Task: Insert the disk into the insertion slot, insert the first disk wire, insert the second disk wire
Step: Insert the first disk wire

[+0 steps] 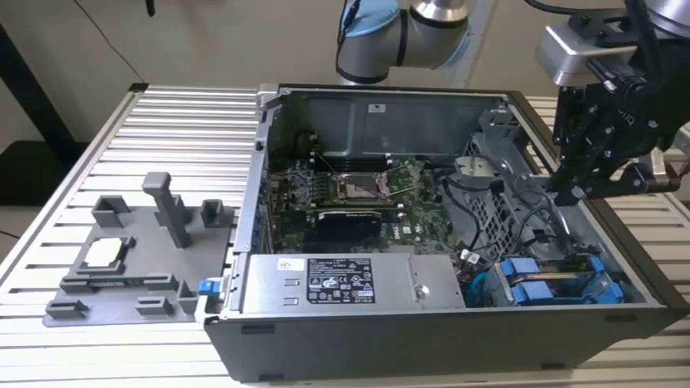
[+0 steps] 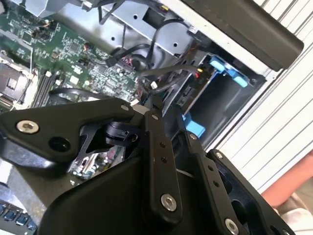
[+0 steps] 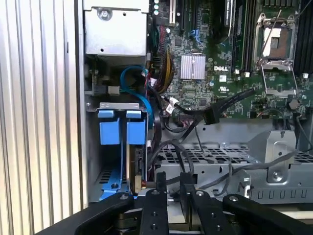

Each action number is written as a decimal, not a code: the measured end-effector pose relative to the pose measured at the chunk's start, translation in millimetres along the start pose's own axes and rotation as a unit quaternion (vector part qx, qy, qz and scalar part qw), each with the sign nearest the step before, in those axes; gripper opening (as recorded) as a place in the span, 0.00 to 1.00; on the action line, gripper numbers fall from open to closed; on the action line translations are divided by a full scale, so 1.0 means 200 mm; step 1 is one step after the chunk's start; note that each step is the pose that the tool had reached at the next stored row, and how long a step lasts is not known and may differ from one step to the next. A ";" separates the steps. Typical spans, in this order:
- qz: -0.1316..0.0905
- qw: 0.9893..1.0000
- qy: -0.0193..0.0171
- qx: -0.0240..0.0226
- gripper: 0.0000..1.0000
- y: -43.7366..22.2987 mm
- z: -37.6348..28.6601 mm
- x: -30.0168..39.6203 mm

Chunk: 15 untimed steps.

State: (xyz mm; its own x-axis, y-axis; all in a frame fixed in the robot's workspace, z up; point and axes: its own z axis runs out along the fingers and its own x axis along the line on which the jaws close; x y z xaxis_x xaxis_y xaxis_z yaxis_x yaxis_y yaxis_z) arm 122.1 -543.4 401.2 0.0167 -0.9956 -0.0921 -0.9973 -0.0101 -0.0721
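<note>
Claw (image 3: 172,188), part open and empty, poised near the rear end of the disk (image 3: 137,134), seated in the insertion slot (image 3: 117,105) with long axis running from blue front toward it.

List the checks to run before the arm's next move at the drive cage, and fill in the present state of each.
1. Bays filled: two blue carrier fronts sit side by side and level in the drive cage. Ok.
2. Gripper clear of the parts: in the exterior view it hangs above the case wall at that view's right. Ok.
3. Black cables tidy: they lie loose across the grey metal beside the carriers. Not ok.
4. Blue cable plugged in at the drives: its end is hidden. Cannot tell.
5. Case open from above, with the cage reachable. Ok.
</note>
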 end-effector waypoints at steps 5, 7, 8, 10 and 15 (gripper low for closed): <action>0.000 1.000 0.000 0.000 0.26 0.088 0.008 -0.090; 0.000 1.000 0.001 0.000 0.26 0.134 0.014 -0.122; 0.000 1.000 0.003 0.000 0.26 0.156 0.017 -0.134; 0.000 1.000 0.006 0.000 0.26 0.195 0.024 -0.156; -0.008 0.999 0.033 -0.001 0.26 0.243 0.028 -0.174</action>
State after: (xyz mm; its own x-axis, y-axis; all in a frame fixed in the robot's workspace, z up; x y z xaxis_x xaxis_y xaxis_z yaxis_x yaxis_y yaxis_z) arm 73.4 -508.7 395.3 0.0278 -0.9993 -0.0260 -0.9971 -0.0258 -0.0710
